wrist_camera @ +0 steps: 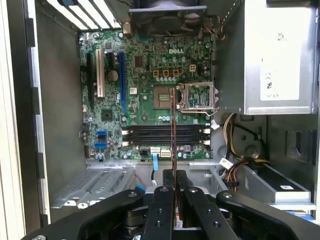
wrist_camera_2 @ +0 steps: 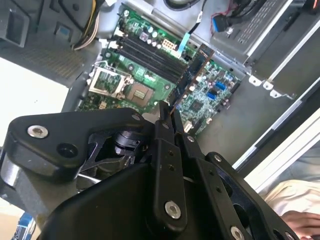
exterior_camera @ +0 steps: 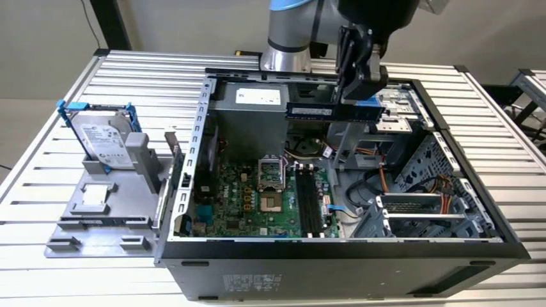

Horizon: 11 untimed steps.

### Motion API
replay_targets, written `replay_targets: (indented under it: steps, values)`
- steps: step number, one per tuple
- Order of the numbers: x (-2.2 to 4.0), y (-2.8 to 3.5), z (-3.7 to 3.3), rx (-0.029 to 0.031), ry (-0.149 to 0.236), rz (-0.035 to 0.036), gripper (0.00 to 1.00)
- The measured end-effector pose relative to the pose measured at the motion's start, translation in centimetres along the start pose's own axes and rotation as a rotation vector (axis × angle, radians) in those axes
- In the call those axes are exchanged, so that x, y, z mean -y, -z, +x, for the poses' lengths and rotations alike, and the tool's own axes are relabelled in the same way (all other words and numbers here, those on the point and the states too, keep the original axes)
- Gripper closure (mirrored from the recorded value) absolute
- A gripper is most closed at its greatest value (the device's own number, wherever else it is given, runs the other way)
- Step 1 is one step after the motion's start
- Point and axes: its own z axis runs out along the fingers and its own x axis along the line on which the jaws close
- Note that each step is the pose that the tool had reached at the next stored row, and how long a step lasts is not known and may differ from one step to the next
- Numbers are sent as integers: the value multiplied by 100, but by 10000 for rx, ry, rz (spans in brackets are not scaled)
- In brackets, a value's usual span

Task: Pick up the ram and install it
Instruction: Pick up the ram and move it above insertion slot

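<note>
The ram is a thin blue stick held level above the back of the open computer case. My gripper is shut on its right part, coming down from above. In both wrist views the ram shows edge-on, sticking out from between the black fingers, with the gripper well above the green motherboard. The long black memory slots lie below it and the ram stands crosswise to them. In the second wrist view the ram hangs over the slots.
A silver hard drive in a blue frame stands on a grey fixture at the exterior view's left. Inside the case are the grey power supply, cables and a drive cage. A person's hand shows beside the case.
</note>
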Motion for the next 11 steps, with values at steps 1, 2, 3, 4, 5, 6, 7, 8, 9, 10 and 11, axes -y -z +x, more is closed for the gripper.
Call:
replay_targets:
  steps: [1,2,3,4,5,6,7,8,9,10,11]
  values:
    - [26,-3,-7,0,1,0,100]
    - [55,-5,-14,0,0,0,100]
    - [81,-7,-21,-1,-1,0,100]
    - [107,-9,-27,-1,0,0,100]
    - [133,-11,-34,-2,0,0,100]
    - [159,-13,-40,-2,1,0,100]
    - [185,-15,-47,-3,0,0,100]
    - [211,-17,-53,-2,-1,0,100]
    - [234,-19,-59,-2,-1,0,100]
    - [259,-21,-65,-2,0,0,100]
    - [281,-23,-70,-3,0,1,100]
